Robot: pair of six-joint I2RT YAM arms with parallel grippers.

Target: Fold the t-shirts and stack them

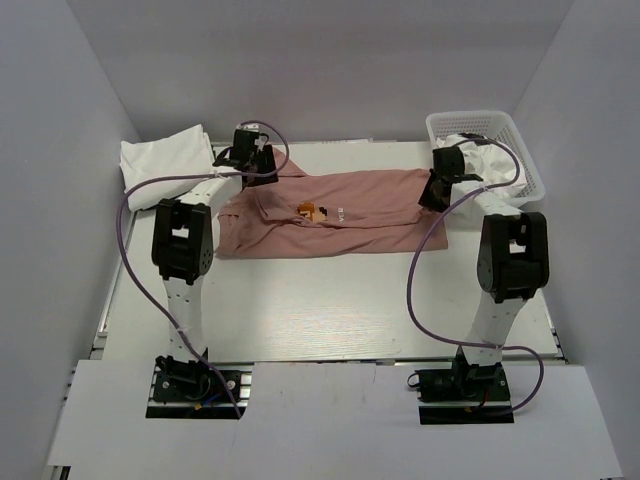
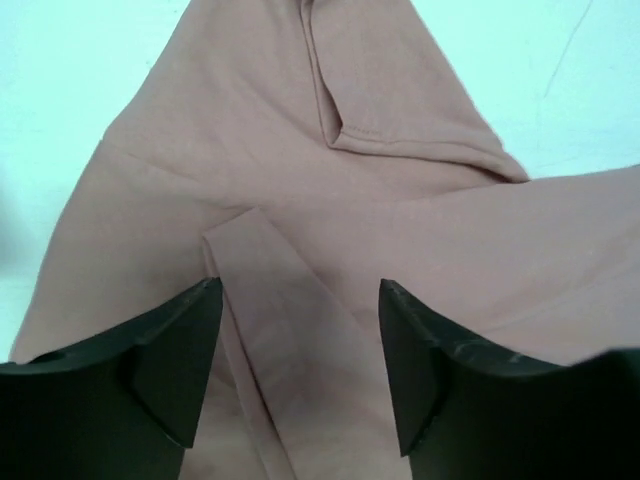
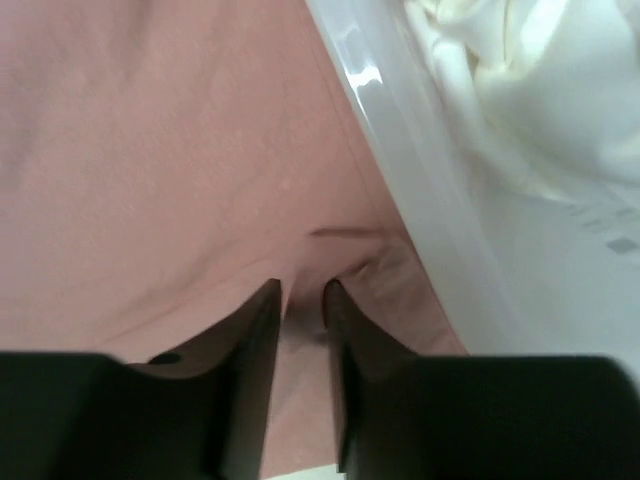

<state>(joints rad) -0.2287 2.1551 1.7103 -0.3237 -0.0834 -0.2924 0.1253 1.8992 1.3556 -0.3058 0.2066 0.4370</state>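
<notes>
A dusty-pink t-shirt (image 1: 350, 215) with a small pixel-art print (image 1: 312, 211) lies spread across the middle of the table. My left gripper (image 1: 256, 162) is over its far left corner. In the left wrist view the gripper (image 2: 300, 290) is open, its jaws standing either side of a raised pink fold (image 2: 290, 330). My right gripper (image 1: 438, 190) is at the shirt's right edge. In the right wrist view it (image 3: 302, 290) is slightly open, letting go of the pink fabric (image 3: 150, 150). A folded white t-shirt (image 1: 165, 158) lies at the far left.
A white mesh basket (image 1: 528, 150) stands at the far right, right beside my right gripper, with white clothes (image 1: 490, 160) inside. Its rim (image 3: 420, 180) and the white cloth (image 3: 520, 90) show in the right wrist view. Grey walls enclose the table.
</notes>
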